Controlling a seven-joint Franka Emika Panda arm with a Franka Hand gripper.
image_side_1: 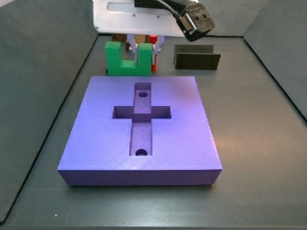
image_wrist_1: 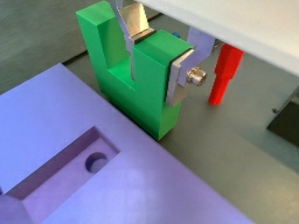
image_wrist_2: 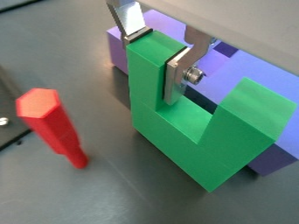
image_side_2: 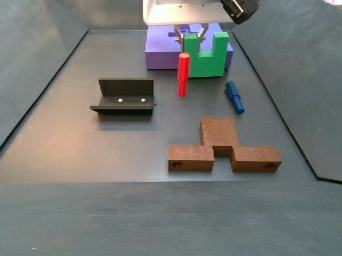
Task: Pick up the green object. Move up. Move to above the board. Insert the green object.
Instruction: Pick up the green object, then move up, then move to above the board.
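Observation:
The green object [image_wrist_1: 131,87] is a bright green U-shaped block standing with its prongs up on the floor, right beside the end of the board [image_wrist_1: 105,184]. My gripper [image_wrist_1: 155,66] is shut on one of its prongs, with a silver finger [image_wrist_1: 180,80] flat against each side. Both wrist views show this grip, the gripper [image_wrist_2: 158,57] on the green object [image_wrist_2: 198,140]. In the side views the green object [image_side_1: 126,59] [image_side_2: 207,56] stands at the one end of the lavender board [image_side_1: 168,135] [image_side_2: 163,42], under the gripper [image_side_1: 143,45] [image_side_2: 203,36]. The cross-shaped recess [image_side_1: 139,112] is empty.
A thin red peg [image_wrist_2: 52,127] [image_side_2: 185,73] stands upright close to the green object. A black angled fixture [image_side_1: 198,61] sits beside it. The fixture [image_side_2: 123,97], a blue piece [image_side_2: 234,97] and brown blocks [image_side_2: 221,152] lie on the floor.

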